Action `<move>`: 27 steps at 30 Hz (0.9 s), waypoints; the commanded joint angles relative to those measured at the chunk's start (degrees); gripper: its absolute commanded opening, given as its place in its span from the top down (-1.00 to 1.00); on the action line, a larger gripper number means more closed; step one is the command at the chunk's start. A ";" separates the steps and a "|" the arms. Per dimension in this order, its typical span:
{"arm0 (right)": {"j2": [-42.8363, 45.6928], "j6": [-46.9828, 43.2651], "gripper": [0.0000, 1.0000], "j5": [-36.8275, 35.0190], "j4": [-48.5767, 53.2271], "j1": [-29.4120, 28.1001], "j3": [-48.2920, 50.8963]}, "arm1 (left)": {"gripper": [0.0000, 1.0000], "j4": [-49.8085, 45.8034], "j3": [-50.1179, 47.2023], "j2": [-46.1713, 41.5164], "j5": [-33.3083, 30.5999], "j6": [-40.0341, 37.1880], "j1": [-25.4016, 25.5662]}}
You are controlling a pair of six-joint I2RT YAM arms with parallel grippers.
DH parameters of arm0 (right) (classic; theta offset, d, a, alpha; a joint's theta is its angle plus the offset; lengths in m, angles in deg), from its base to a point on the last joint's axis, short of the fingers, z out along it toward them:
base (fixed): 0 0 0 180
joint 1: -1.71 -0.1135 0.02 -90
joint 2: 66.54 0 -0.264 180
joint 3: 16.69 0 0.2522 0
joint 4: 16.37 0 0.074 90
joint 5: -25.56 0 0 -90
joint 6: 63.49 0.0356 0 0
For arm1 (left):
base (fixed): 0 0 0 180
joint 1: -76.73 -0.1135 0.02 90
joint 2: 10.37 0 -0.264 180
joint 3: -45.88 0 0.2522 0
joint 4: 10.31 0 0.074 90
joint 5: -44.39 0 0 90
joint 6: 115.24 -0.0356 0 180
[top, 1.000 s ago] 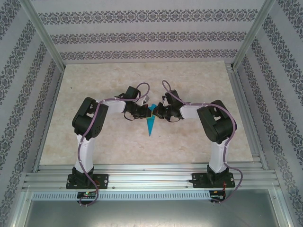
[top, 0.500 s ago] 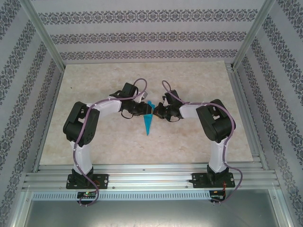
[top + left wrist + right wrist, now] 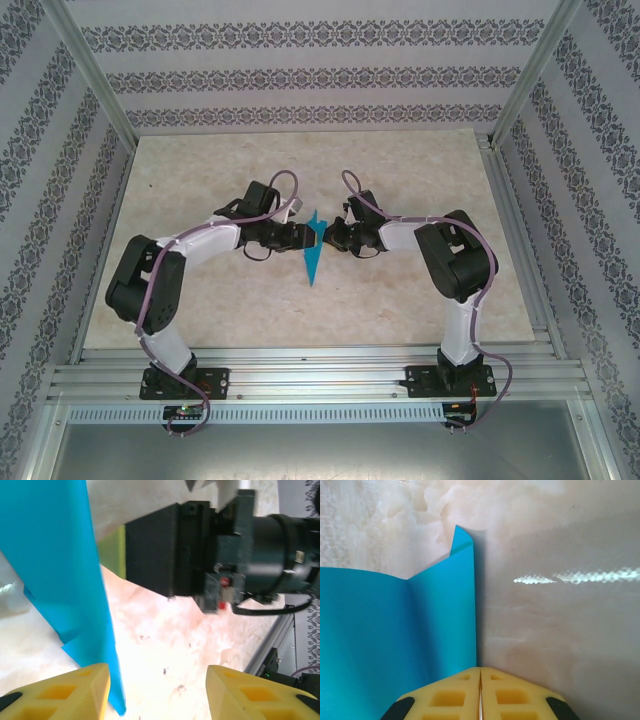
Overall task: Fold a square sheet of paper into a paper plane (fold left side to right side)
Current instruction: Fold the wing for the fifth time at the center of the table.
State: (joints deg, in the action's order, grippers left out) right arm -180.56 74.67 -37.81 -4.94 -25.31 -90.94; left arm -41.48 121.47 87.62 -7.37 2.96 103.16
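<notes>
The square sheet of paper is folded into a slim turquoise paper plane (image 3: 314,254) that stands on edge at the table's middle, its point toward the arms. My right gripper (image 3: 327,238) is shut on the plane's folded edge (image 3: 445,625); its yellow fingertips (image 3: 465,685) press together with the paper running into the seam. My left gripper (image 3: 301,237) is just left of the plane and open. Its yellow fingers (image 3: 75,690) stand wide apart, and the blue paper (image 3: 55,565) hangs beside the left one, not between them.
The marble-patterned tabletop (image 3: 200,180) is bare around the arms. Patterned walls and aluminium frame rails (image 3: 300,370) enclose it. The right arm's black wrist (image 3: 170,550) sits close in front of my left gripper.
My left gripper has opened and let go of the paper, and the left arm has drawn back to the left. The right gripper keeps hold of the paper plane.
</notes>
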 commanded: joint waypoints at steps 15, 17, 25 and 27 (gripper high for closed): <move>0.90 0.33 0.82 -2.29 0.93 -0.66 1.00 | -0.11 0.38 -2.34 -2.81 -12.63 -0.46 9.40; 1.03 0.44 0.82 -2.20 0.72 -0.66 1.16 | -0.11 -0.03 -1.38 -0.44 -15.07 -0.42 10.57; 1.16 0.44 0.82 -2.01 0.53 -0.75 1.32 | 0.02 -1.94 1.61 5.06 -20.35 -1.47 11.18; 1.08 0.38 0.82 -1.85 0.47 -0.70 1.27 | 0.15 -2.00 2.02 5.77 -20.84 -1.83 11.21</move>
State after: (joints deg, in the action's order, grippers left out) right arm -180.54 74.87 -38.01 -4.89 -25.31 -90.91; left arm -42.68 121.23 92.76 -25.71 2.86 113.98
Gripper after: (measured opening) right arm 0.092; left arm 0.446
